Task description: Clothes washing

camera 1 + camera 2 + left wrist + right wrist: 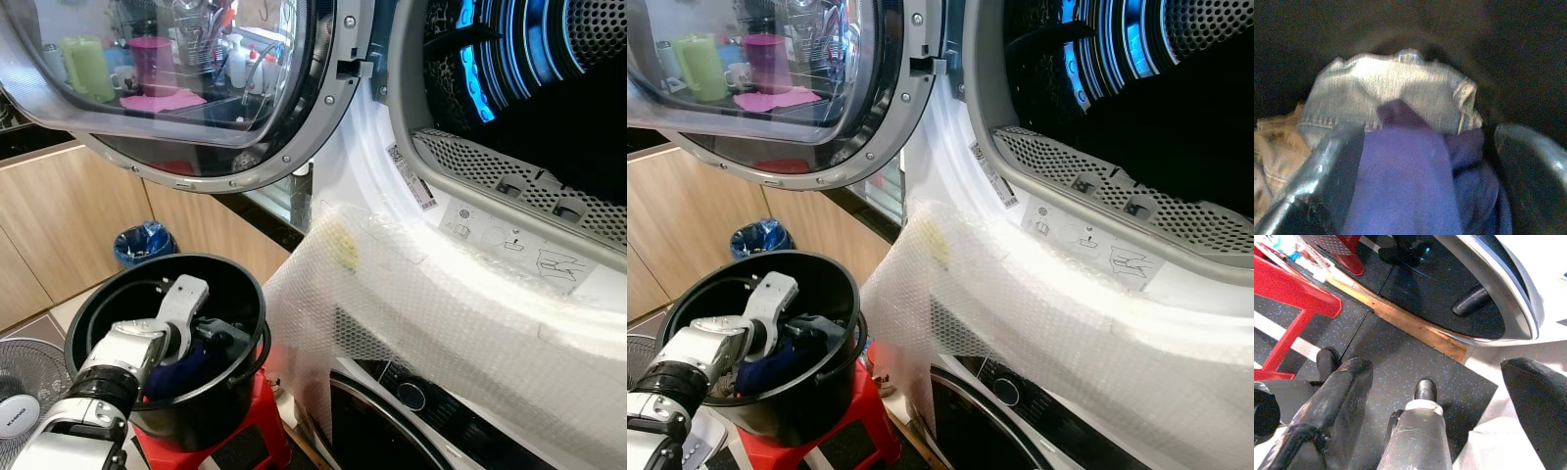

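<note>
Purple garment between open left hand fingers, inside black bucket.

A blue-lined bin stands by the wooden cabinets, with a fan nearer, on the floor.

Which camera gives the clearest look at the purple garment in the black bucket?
The left wrist view: the purple garment lies close between the left gripper fingers, spread open, with a grey denim piece behind it. In the eye views it is just a dark blue patch in the black bucket, partly hidden by the arm. The right wrist view faces the floor.
</note>
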